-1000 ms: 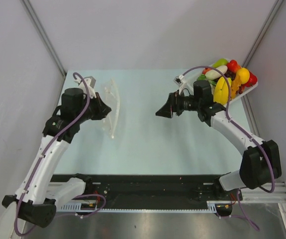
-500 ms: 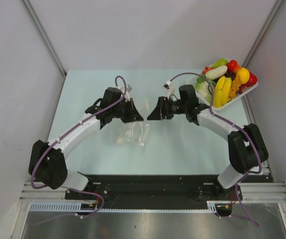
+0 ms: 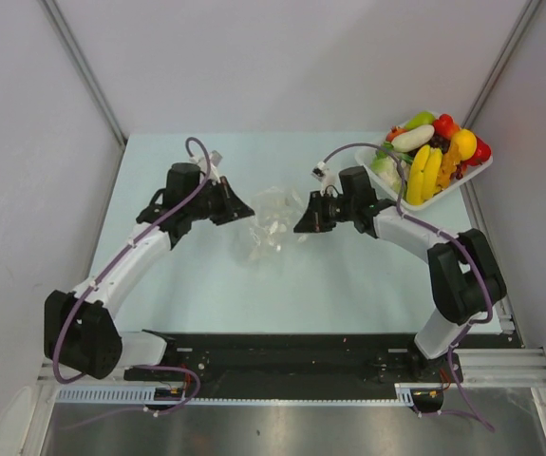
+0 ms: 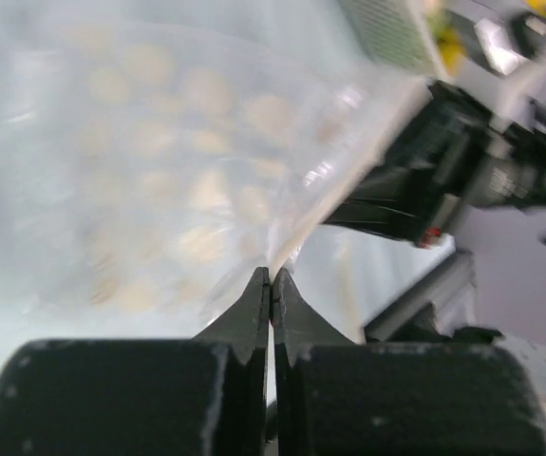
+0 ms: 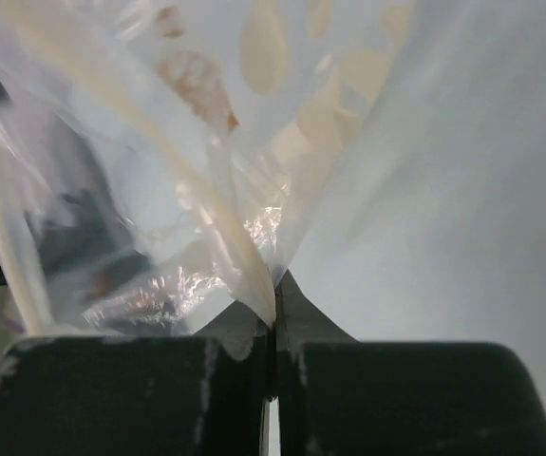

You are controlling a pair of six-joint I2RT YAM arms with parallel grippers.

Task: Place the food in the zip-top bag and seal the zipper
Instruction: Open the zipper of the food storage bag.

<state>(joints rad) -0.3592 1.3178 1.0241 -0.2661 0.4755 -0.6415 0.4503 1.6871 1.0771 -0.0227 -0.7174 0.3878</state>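
Mid-frame in the top view, your left gripper [image 3: 244, 211] and right gripper [image 3: 300, 224] face each other. Each is clenched on an opposite edge of the zip-top bag [image 3: 268, 228], which is bunched between them. Both wrist views show the zipper [image 5: 242, 264] running into the jaws; the left wrist view shows dotted film. At upper right, the food [image 3: 434, 152] is heaped in a white basket [image 3: 479, 171].

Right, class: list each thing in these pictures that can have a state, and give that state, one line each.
zip-top bag: crumpled, pinched by both tools, no food seen inside.
left tool: shut on the bag's edge.
right tool: shut on the bag's edge.
food: piled in the white basket, far right.
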